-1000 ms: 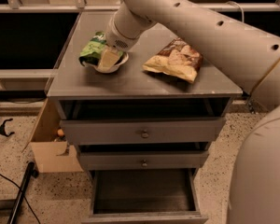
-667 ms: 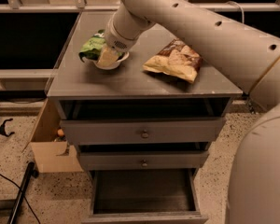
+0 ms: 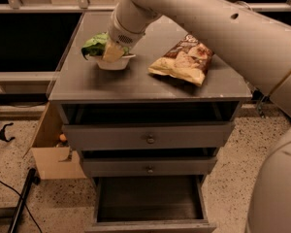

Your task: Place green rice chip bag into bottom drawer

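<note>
As the tool [image 3: 112, 53], grip unclear, meets the green rice chip bag [image 3: 93, 45], pickup appears underway; the open bottom drawer [image 3: 150, 203] is the bag's intended place.

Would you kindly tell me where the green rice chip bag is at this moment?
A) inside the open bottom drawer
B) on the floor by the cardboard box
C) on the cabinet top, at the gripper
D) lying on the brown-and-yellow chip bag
C: the green rice chip bag lies on the left of the cabinet top with the gripper on it, apart from the brown-and-yellow chip bag; the bottom drawer stands open below.
</note>
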`<state>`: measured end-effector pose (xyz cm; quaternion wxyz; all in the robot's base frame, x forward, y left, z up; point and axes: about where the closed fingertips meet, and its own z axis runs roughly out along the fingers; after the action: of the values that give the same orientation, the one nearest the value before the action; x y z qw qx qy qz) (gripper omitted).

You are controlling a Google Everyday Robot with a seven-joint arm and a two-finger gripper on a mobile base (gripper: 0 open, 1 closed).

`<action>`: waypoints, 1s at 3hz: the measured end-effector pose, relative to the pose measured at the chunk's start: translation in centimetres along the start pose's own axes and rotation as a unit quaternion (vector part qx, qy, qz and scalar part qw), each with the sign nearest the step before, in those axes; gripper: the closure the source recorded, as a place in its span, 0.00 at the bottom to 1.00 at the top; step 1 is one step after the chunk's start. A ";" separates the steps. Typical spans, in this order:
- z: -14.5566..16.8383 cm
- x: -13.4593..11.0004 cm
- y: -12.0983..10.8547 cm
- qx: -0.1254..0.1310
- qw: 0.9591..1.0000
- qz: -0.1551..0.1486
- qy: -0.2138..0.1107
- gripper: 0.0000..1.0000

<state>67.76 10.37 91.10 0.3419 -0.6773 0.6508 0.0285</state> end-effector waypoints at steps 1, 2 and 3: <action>-1.9 -0.6 -0.8 0.022 1.000 -0.014 0.012 1.00; -2.3 -0.6 -1.1 0.029 0.999 -0.017 0.016 1.00; -2.1 0.2 -1.3 0.041 0.999 -0.018 0.017 1.00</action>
<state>68.13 9.05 93.18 0.3591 -0.6744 0.6450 -0.0157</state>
